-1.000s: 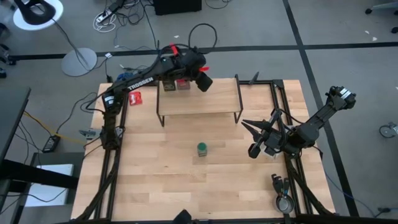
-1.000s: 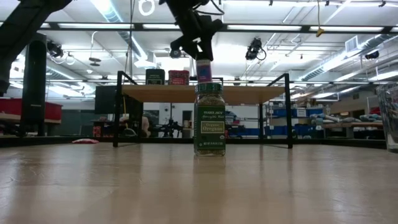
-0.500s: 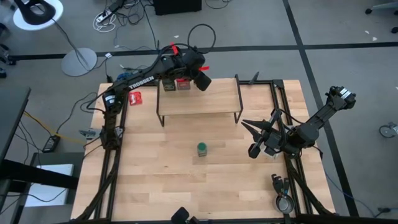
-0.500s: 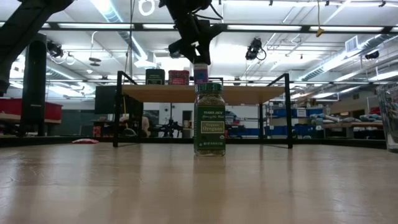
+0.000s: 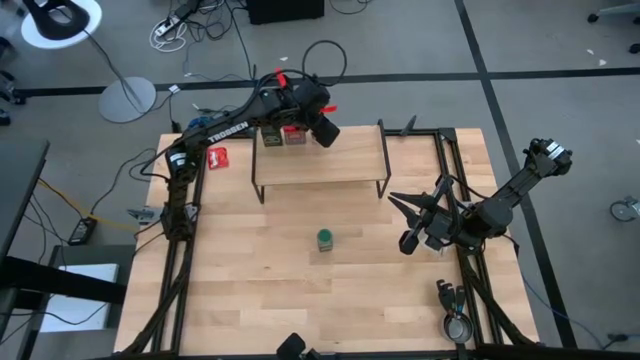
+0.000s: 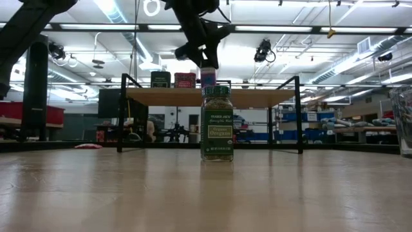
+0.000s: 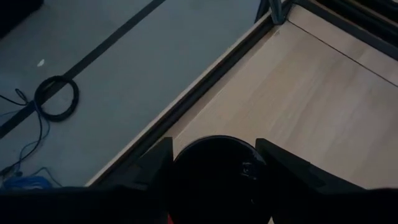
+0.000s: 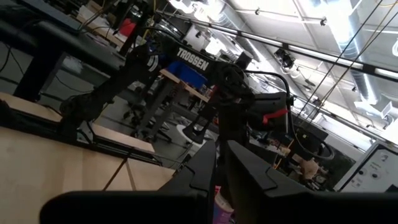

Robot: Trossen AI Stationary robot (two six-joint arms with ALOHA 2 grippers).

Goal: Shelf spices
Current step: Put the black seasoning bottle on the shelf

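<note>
A green jar (image 6: 217, 123) stands upright on the tabletop (image 6: 206, 193) close to the camera, its label facing forward. Behind it runs the shelf (image 6: 209, 96) — a light plank on thin black legs. On the plank's left part sit the dark olive tin (image 6: 160, 79) and the red tin (image 6: 185, 80), side by side. Just to their right the black-capped jar (image 6: 208, 77) shows above the green jar's lid, with the left gripper (image 6: 206, 63) reaching down from above onto its cap. Whether the jar rests on the plank cannot be told — the green jar hides its base.
</note>
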